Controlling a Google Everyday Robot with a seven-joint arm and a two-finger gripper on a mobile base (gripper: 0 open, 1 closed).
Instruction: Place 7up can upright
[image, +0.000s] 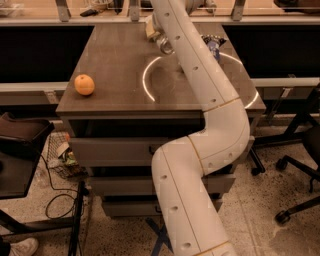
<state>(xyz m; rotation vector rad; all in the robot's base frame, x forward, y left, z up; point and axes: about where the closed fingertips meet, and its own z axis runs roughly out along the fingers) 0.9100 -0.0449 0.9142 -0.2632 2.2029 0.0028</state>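
Observation:
The 7up can (164, 46) shows as a small pale cylinder with a shiny round metal end, at the far middle of the brown table (115, 65). It is tilted, with that end turned toward the camera. My gripper (154, 31) is right at the can, at its upper left, and is mostly hidden behind my own white arm (200, 75). That arm rises from the bottom of the view and crosses the table's right half. Whether the can rests on the table or hangs above it cannot be made out.
An orange (84, 84) lies near the table's left front corner. A dark blue chip bag (213, 43) lies at the far right, just behind my arm. Drawers sit under the tabletop. Office chair bases (290, 165) stand on the floor at right, a wire basket (62, 155) and cables at left.

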